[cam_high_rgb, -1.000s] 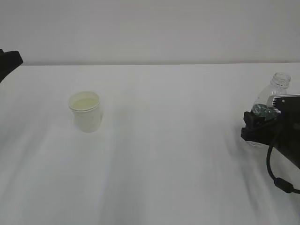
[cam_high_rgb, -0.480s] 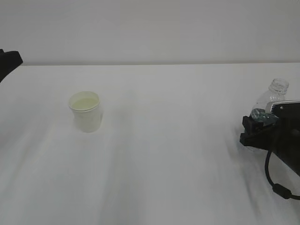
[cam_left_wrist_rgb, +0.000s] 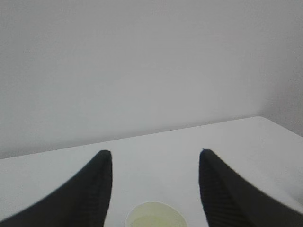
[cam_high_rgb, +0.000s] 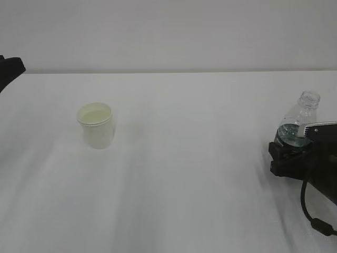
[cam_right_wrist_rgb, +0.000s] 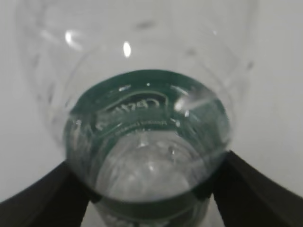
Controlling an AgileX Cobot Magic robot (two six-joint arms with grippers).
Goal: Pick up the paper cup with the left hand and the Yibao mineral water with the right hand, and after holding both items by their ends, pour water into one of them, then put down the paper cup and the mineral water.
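The paper cup (cam_high_rgb: pixel 96 125) stands upright on the white table, left of the middle, with a pale liquid inside. Its rim also shows at the bottom of the left wrist view (cam_left_wrist_rgb: pixel 155 216). My left gripper (cam_left_wrist_rgb: pixel 154 152) is open and empty, above and behind the cup, not touching it. Only a black part of the left arm (cam_high_rgb: pixel 9 71) shows at the exterior view's left edge. My right gripper (cam_high_rgb: pixel 287 158) is opening around the lower body of the Yibao mineral water (cam_high_rgb: pixel 297 122), which has no cap and leans slightly. In the right wrist view the bottle (cam_right_wrist_rgb: pixel 147 118) fills the frame between the fingers.
The white table (cam_high_rgb: pixel 200 174) runs back to a plain grey wall. The right arm's black cable (cam_high_rgb: pixel 310 211) hangs near the front right corner.
My right gripper has moved down and slightly left with the bottle, and the bottle now stands more upright and lower. The cup and the left arm have not moved.
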